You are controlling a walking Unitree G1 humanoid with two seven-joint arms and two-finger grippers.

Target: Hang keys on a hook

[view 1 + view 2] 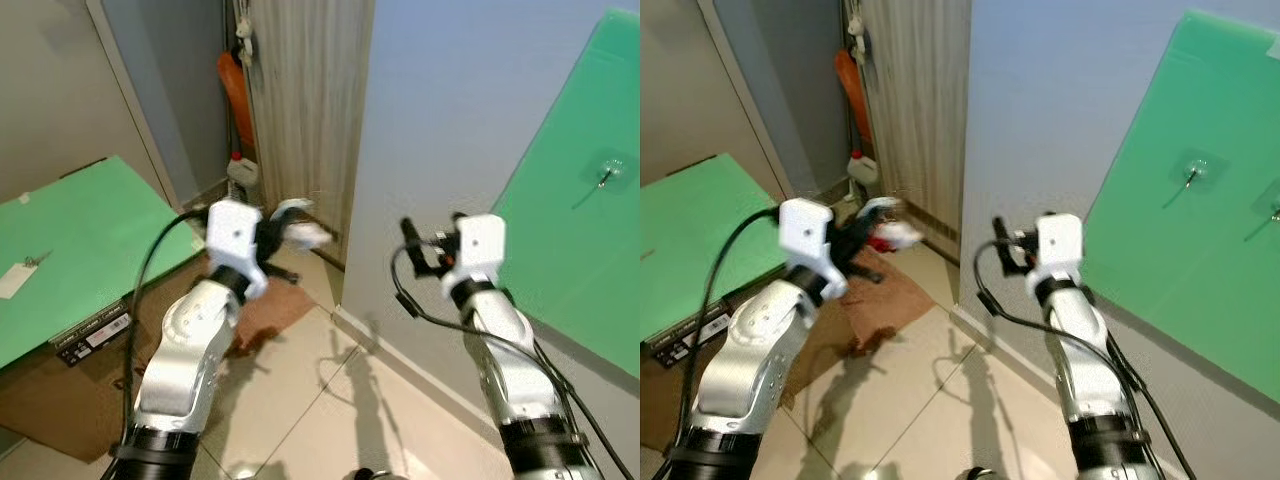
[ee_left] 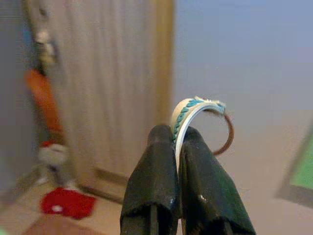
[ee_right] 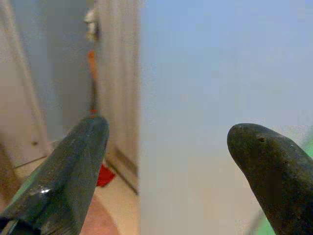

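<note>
While the left hand (image 2: 177, 147) is raised in front of the robot, its two black fingers (image 2: 154, 171) are pinched tight on a white and teal strap (image 2: 182, 115). A thin ring (image 2: 226, 132) hangs from the end of that strap. This looks like the keys, but the head views are blurry there, so no key blade can be made out. The strap sticks up out of the fingertips and curves over to one side.

The right hand (image 1: 418, 248) is also up in the air, near the corner of a pale blue wall (image 1: 450, 110). Its fingers are spread wide with nothing between them.

On the robot's right, a green board (image 1: 1180, 250) leans on the wall. A small clear hook (image 1: 1192, 172) is stuck about midway between its top and bottom edges. Both hands are well apart from that hook.

On the left lies a green counter (image 1: 80, 250). A brown mat (image 1: 270, 315) is on the tiled floor (image 1: 330, 400) below the left arm.
</note>
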